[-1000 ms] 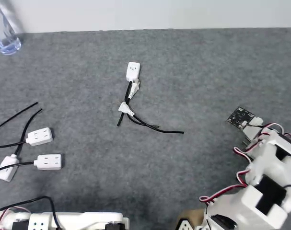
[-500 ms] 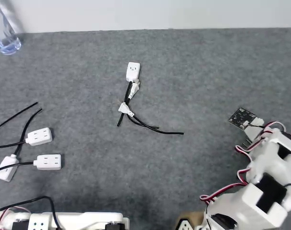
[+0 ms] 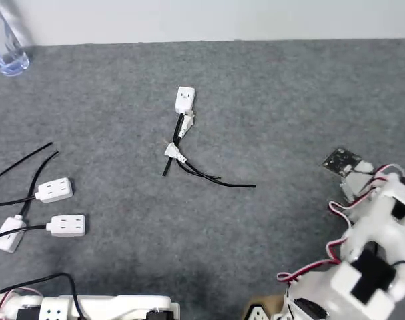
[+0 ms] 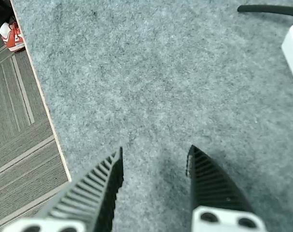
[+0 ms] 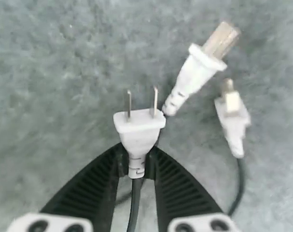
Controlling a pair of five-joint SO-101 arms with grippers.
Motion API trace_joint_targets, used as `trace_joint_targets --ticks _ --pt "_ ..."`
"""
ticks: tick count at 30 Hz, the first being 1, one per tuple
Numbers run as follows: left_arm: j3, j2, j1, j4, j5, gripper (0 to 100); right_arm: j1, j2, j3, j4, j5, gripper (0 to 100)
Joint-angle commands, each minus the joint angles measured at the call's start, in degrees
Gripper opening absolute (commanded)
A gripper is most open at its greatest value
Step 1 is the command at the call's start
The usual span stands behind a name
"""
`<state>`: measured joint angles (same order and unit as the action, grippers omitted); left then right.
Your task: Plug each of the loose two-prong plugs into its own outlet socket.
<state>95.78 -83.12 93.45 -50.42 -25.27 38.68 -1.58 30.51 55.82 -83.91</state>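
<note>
I hold the white two-prong plug (image 5: 139,126) mid-frame by its neck in the clamped right gripper (image 5: 136,162), prongs pointing straight ahead along the jaws, while the gaping left gripper (image 4: 153,166) sits nearer the white outlet blocks (image 3: 55,189) at the high view's lower left.

Outlet socket (image 3: 185,99) lies just behind loose plug (image 3: 186,122).

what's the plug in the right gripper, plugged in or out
Out: the plug, clamped in the right gripper, has both prongs bare, no socket on them.
</note>
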Motion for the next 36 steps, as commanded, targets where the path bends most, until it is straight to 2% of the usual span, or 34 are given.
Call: trace_joint_targets --ticks 1,5,10,19,21,28,36 --pt "-0.3 -0.4 -0.3 0.4 -0.3 20 -1.4 -6.6 -6.4 7.4 0.3 0.8" --pt "-0.3 -0.4 -0.3 0.4 -0.3 20 -2.2 -9.6 -7.0 8.3 0.5 0.8" --pt "-0.3 -0.4 -0.3 0.4 -0.3 20 -1.1 -9.8 -6.6 1.9 0.5 0.8" --pt "-0.3 -0.4 -0.3 0.4 -0.3 20 0.5 2.5 -6.2 -10.7 0.5 1.5" --pt "-0.3 -0.4 -0.3 0.4 -0.3 20 0.9 4.1 -6.3 -10.9 0.5 6.2" --pt "-0.3 -0.4 -0.3 0.4 -0.3 20 2.6 4.2 -6.2 -10.3 0.4 34.1" --pt "-0.3 -0.4 -0.3 0.4 -0.3 20 1.6 -4.5 -6.3 1.5 0.3 36.5"
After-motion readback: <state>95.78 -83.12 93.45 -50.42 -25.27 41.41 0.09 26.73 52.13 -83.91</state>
